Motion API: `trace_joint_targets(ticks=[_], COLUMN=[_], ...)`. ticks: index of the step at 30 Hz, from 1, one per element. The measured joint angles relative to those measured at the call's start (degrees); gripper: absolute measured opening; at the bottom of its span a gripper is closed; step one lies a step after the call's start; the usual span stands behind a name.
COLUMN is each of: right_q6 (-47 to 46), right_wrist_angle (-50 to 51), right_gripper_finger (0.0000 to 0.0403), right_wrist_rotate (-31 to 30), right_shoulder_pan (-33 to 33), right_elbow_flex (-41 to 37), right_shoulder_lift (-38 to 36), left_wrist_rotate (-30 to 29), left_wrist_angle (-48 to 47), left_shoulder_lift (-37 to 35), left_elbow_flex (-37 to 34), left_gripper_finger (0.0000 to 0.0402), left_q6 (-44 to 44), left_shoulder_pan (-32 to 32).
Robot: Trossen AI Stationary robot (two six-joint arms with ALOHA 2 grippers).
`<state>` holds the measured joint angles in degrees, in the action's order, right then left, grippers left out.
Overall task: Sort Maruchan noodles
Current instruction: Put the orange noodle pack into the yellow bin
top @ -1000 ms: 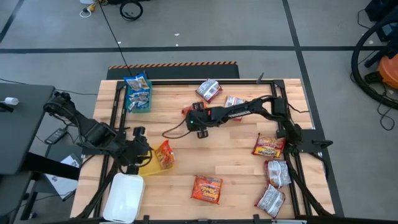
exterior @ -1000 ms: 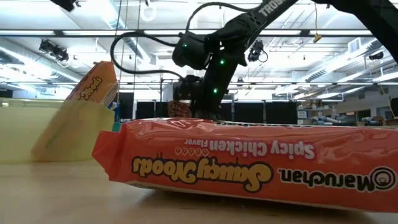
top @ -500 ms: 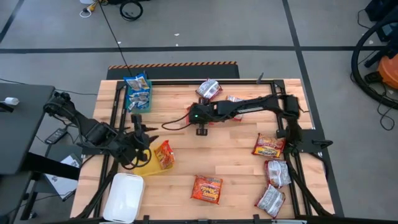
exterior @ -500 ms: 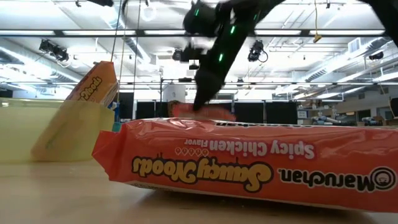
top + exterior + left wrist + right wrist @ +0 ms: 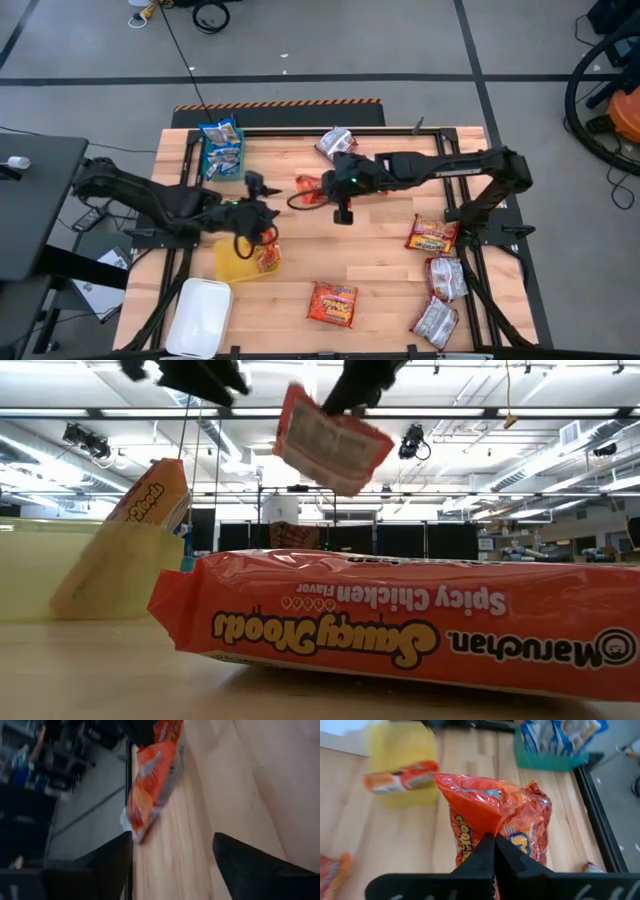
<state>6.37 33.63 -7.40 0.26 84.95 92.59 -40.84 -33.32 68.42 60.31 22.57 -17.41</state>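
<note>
My right gripper (image 5: 323, 188) hangs over the table's middle, shut on an orange Maruchan noodle packet (image 5: 495, 815) that also shows high up in the low view (image 5: 330, 440). My left gripper (image 5: 262, 228) is open in the air beyond the yellow bin's far edge, its fingers (image 5: 105, 865) spread wide with nothing between them. An orange packet (image 5: 266, 255) leans against that bin's right wall. Another orange packet (image 5: 150, 785) shows beyond the left fingers. Blue packets (image 5: 220, 135) stand in the teal bin (image 5: 222, 168). My right gripper pinches the orange packet by one crinkled end (image 5: 487, 827) between its two shut fingers. The fingers come slanting down from the table's right side. The packet hangs tilted below them (image 5: 335, 455), lifted clear of the table.
A white bin (image 5: 200, 315) stands at the near left corner. One orange packet (image 5: 333, 303) lies near the front edge, right before the low camera (image 5: 400, 625). More packets lie at the right (image 5: 432, 235), (image 5: 447, 278), (image 5: 435, 322) and at the far middle (image 5: 335, 145).
My right gripper has risen from the table's middle with the orange packet, which now hangs well clear of the wood, and has drifted a little toward the right edge. My left gripper has moved from the yellow bin's left toward the table's right and has rolled.
</note>
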Motion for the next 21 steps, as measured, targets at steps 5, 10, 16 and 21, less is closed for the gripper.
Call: trace_joint_targets(ticks=[5,10,16,21], right_q6=[0.05,-0.19,0.95,0.23], right_wrist_angle=[-0.31,-0.47,-2.16,-2.70], right_gripper_finger=[0.0004,0.0004,0.0004,0.0005], right_wrist_rotate=[0.02,0.02,-0.68,-3.39], right_shoulder_pan=[3.50,6.76,9.85,9.80], right_elbow_flex=[0.00,0.00,0.00,0.02], right_shoulder_lift=[-0.56,-0.45,-0.34,-0.19], left_wrist_rotate=[7.42,7.65,10.94,15.68], left_wrist_angle=[12.14,16.14,19.85,22.53], left_shoulder_lift=[4.91,8.63,10.25,11.38], left_elbow_flex=[0.00,0.00,0.00,0.00], left_gripper_finger=[0.0311,0.0315,0.0305,0.0257], left_q6=[12.77,18.22,16.87,18.43], left_shoulder_pan=[2.58,3.61,4.52,4.38])
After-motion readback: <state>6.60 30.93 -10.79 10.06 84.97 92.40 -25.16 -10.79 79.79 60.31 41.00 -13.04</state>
